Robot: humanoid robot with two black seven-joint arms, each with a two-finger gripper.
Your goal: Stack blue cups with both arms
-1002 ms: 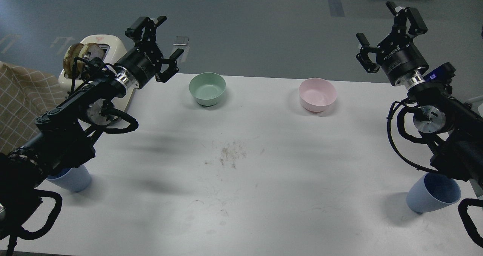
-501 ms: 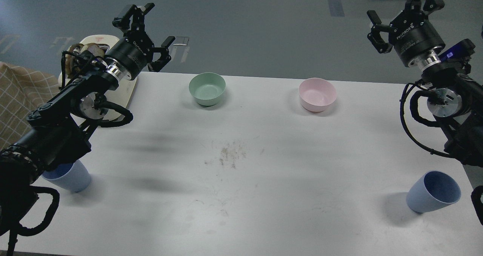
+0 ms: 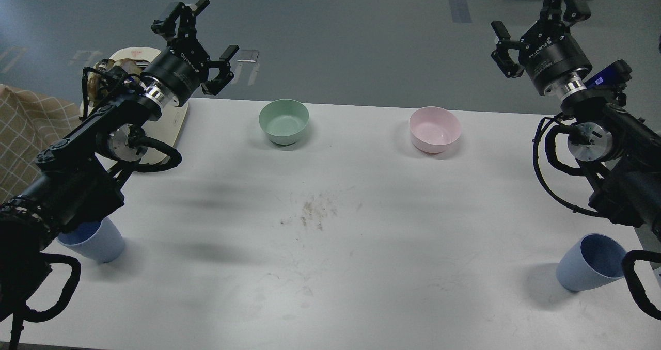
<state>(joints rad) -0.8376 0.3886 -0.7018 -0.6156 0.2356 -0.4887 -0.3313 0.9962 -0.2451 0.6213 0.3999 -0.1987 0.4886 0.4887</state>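
Blue cups, left (image 3: pixel 95 240) and right (image 3: pixel 594 263): unstacked, untouched. Our left gripper (image 3: pixel 199 30) and right gripper (image 3: pixel 534 22), jaws wide and empty, have risen away; approach pending.

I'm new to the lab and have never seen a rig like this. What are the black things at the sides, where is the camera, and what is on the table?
The camera sits in the robot's head, looking forward and down at a white table. The black jointed things are its two arms. Each ends in a two-finger claw: the left gripper and the right gripper, both raised, open and holding nothing. On the table stand two blue cups, one near the left arm, partly hidden by it, and one at the near right. At the far side are a green bowl and a pink bowl. A toaster sits at the far left.
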